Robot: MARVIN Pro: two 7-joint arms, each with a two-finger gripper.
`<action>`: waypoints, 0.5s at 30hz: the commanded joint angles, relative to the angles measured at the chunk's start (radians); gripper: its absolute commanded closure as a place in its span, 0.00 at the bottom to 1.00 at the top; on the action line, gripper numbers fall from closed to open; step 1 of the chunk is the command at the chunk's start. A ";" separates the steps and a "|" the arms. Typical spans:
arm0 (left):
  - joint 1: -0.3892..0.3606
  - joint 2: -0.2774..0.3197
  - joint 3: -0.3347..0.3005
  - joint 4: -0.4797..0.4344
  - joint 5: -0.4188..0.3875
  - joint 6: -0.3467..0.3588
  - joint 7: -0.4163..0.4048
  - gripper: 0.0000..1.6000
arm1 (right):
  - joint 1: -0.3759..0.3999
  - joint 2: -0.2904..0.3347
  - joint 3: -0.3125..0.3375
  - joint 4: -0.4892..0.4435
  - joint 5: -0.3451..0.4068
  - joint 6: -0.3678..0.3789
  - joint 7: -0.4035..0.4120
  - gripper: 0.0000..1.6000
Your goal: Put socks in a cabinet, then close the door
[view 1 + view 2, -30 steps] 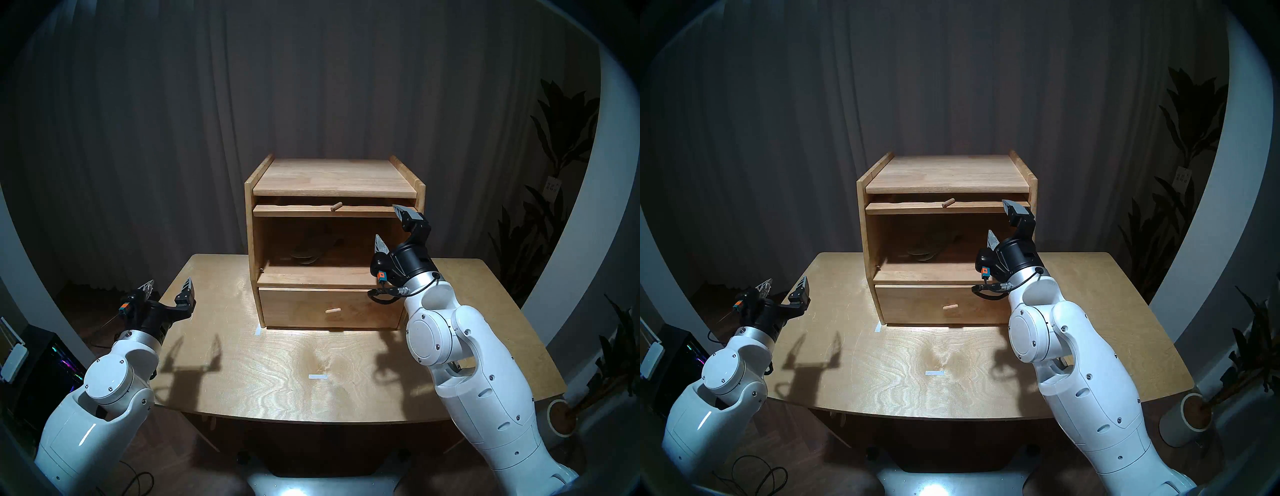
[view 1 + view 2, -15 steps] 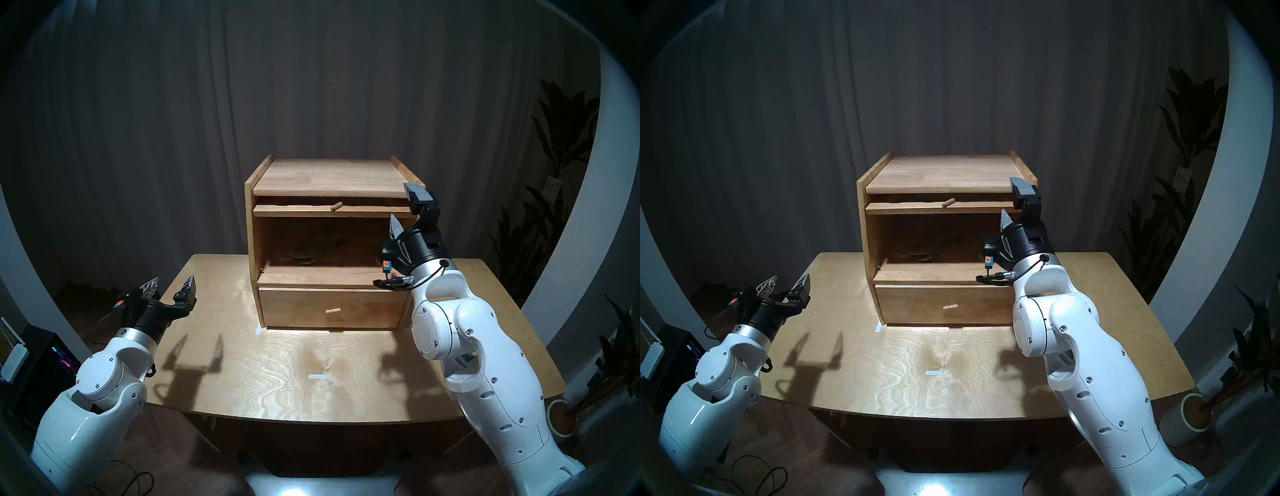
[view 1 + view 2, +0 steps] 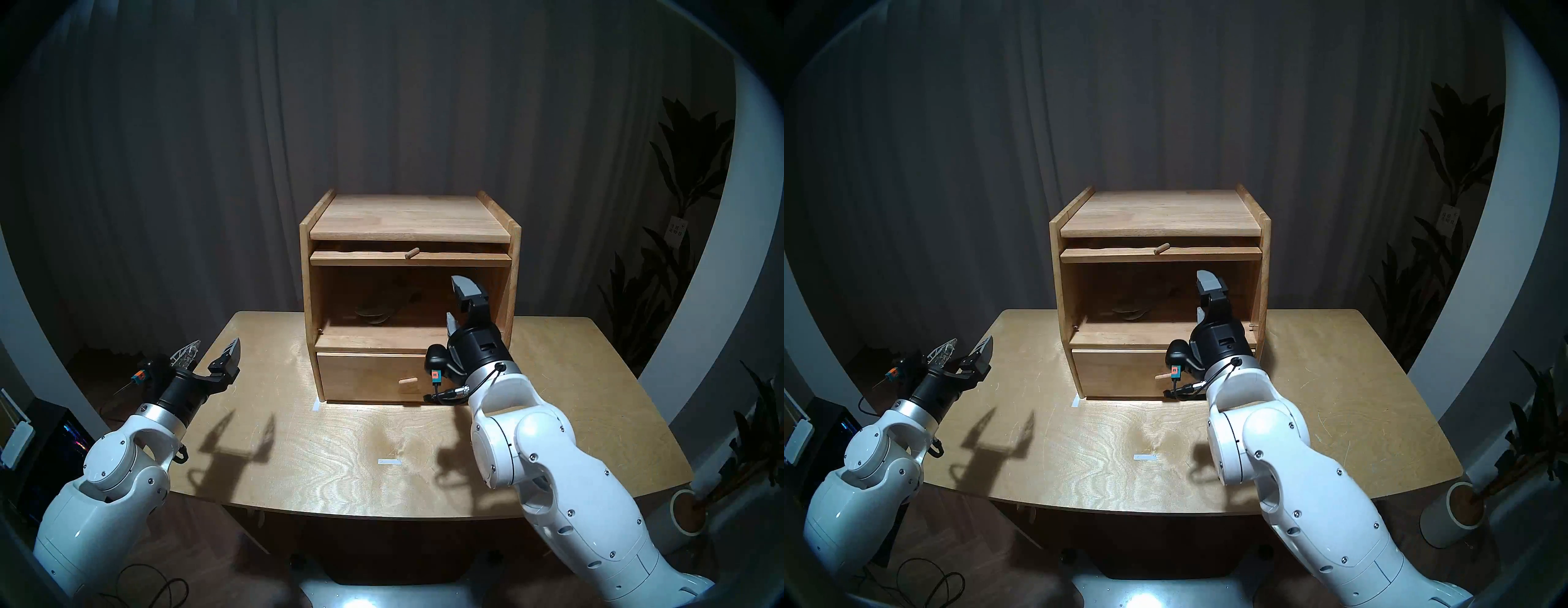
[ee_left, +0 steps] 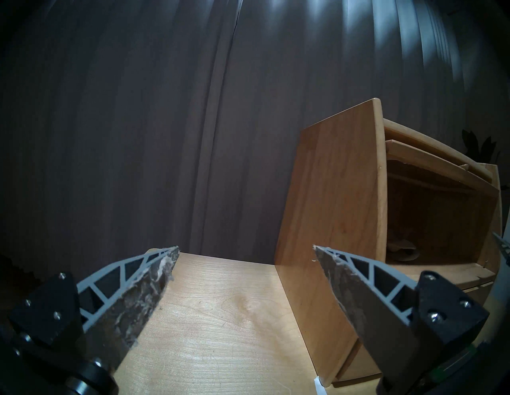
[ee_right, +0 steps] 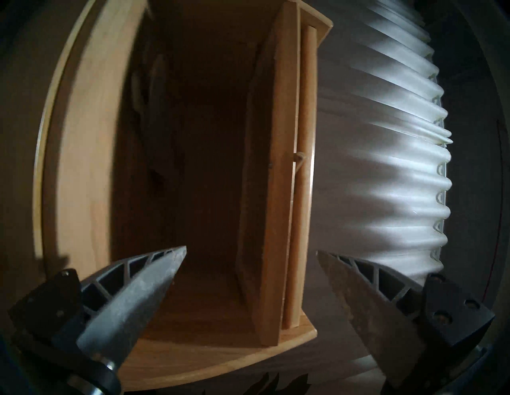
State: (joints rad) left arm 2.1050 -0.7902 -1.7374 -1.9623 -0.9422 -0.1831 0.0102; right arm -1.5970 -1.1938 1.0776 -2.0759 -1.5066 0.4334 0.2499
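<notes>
right gripper: black two-finger right gripper [image 3: 459, 306] with grey ribbed fingers spread apart, nothing between them; right of centre in the head view, in front of the open upper compartment.
left gripper: matching black left gripper [image 3: 211, 353], fingers apart and empty, lower left of the head view, over the table's left edge.
door: wide light-wood door panel [image 3: 409, 257] with a small peg knob, lying flat high in the cabinet just under the top board, above the right gripper.
socks: olive-tan knit socks [image 3: 375, 315], a low flattened heap on the compartment floor, left of centre and towards the back (dim in there).
socks' lie: long axis looks roughly left-to-right across the frame; which end is toe I cannot tell.
cabinet: boxy light-wood tabletop cabinet [image 3: 306, 271], centre frame, on the pale plywood table [image 3: 339, 446].
risk 1: fingers could miss the small peg knob, or slip off it on a skewed approach.
risk 2: the upper finger could catch the door's front edge and jam it.
risk 3: a hard pull might shift the cabinet on the table.
</notes>
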 commanded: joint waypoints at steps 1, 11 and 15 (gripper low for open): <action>0.011 0.017 -0.042 0.009 -0.054 -0.027 -0.101 0.00 | 0.020 -0.013 0.011 -0.014 -0.070 0.063 0.032 0.00; 0.033 0.029 -0.080 0.043 -0.145 -0.037 -0.266 0.00 | 0.130 -0.044 0.061 0.006 -0.140 0.118 0.105 0.00; 0.040 0.034 -0.093 0.059 -0.181 -0.037 -0.325 0.00 | 0.162 -0.060 0.077 0.024 -0.160 0.129 0.141 0.00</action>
State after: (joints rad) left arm 2.1396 -0.7719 -1.7938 -1.9134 -1.0706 -0.2052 -0.2219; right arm -1.5284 -1.2182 1.1224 -2.0562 -1.6221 0.5328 0.3580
